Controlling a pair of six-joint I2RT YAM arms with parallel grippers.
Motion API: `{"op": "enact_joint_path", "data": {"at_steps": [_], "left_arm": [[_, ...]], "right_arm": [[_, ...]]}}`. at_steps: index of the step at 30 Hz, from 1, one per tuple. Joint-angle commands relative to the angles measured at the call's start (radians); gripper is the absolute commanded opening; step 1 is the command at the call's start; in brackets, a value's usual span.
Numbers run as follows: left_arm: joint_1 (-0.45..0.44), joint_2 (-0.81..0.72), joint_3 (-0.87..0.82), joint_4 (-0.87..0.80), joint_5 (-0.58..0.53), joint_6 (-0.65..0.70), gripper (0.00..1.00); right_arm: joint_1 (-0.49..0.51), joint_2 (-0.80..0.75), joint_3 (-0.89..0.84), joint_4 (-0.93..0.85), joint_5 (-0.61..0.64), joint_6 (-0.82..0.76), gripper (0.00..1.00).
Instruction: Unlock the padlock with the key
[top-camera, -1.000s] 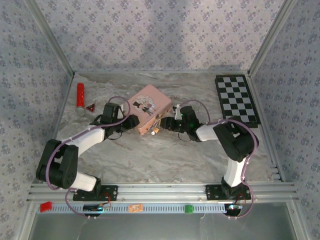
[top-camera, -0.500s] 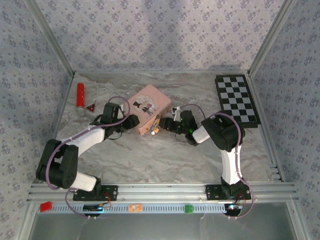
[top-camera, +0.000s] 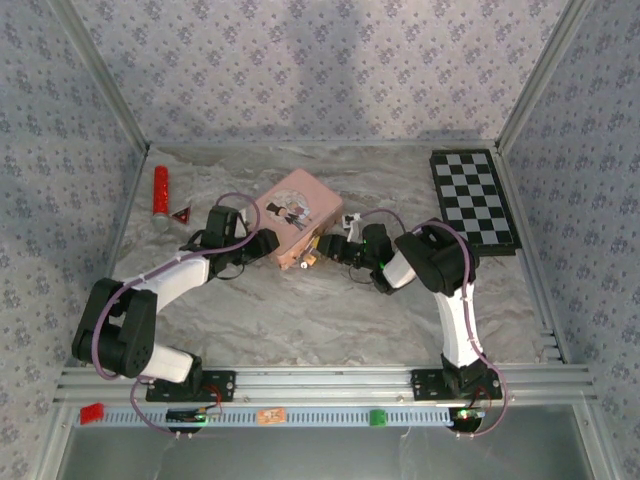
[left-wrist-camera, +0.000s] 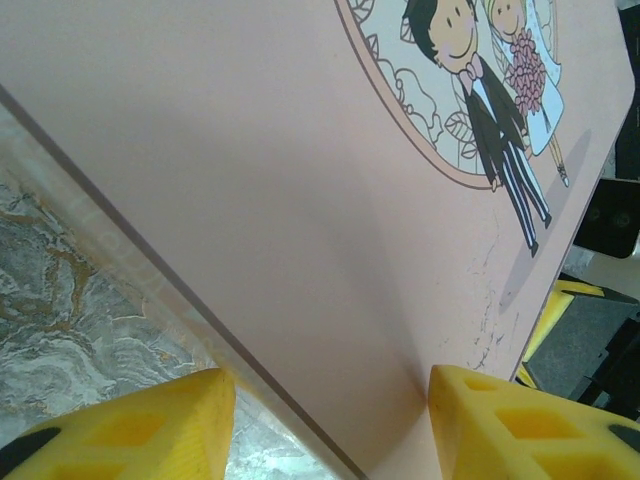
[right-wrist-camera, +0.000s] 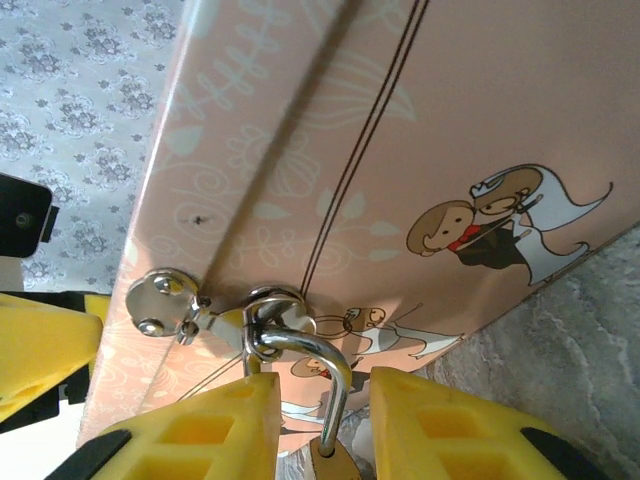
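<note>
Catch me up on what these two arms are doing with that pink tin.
The left hand is clamped on the pink tin, steadying it on the table. The right hand is at the tin's latch, its fingers either side of the padlock shackle with small gaps, not gripping yet. The padlock hangs hooked through the latch ring.
</note>
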Motion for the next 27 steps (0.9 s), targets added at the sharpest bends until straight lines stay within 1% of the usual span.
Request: {"op": "enact_joint_path", "data": {"at_steps": [1, 7, 12, 16, 27], "left_arm": [[-0.007, -0.029, -0.02, 0.05, 0.033, -0.01, 0.54], [-0.007, -0.05, -0.026, 0.036, 0.024, -0.009, 0.54], [-0.007, -0.061, -0.034, 0.03, 0.014, -0.011, 0.54], [-0.007, -0.064, -0.035, 0.022, 0.012, -0.009, 0.54], [0.0, -0.059, -0.039, 0.003, -0.023, -0.016, 0.54]], "right_arm": [[-0.002, 0.039, 0.02, 0.043, -0.005, 0.036, 0.28], [0.005, 0.045, 0.028, 0.032, 0.022, 0.044, 0.22], [0.005, 0.054, 0.016, 0.051, 0.043, 0.06, 0.15], [0.005, 0.054, 0.009, 0.067, 0.057, 0.069, 0.11], [-0.006, 0.025, -0.054, 0.089, 0.113, 0.069, 0.06]]}}
